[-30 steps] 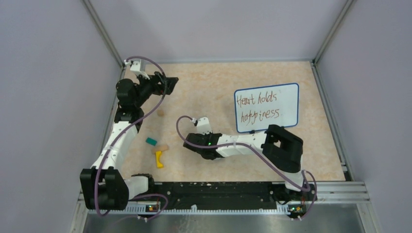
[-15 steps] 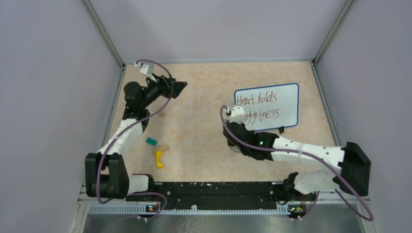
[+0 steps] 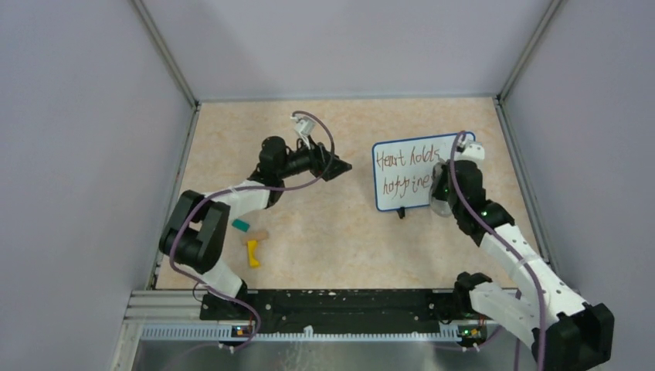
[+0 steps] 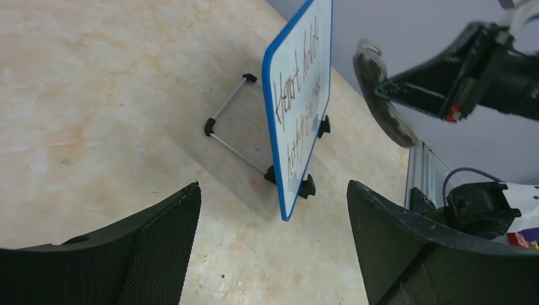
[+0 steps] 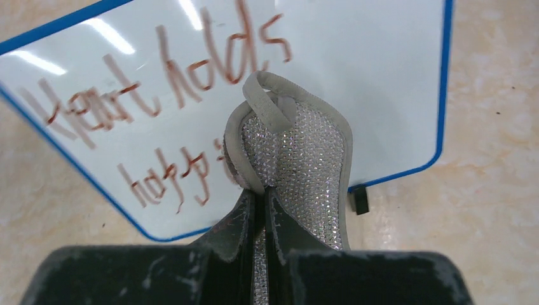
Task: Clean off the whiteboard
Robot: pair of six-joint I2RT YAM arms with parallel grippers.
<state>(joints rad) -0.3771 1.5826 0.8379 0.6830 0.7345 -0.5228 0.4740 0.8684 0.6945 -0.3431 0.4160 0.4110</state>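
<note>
pad, glittery and oval, sits clamped in right pincer by blue-rimmed whiteboard; left pincer gapes.

Shows a white whiteboard rimmed in thin blue and lettered in reddish-brown handwriting. Shows a grey eraser pad covered in a glittering silver dot grid. Adds a mottled beige-and-cream table, a teal block and a yellow piece.
</note>
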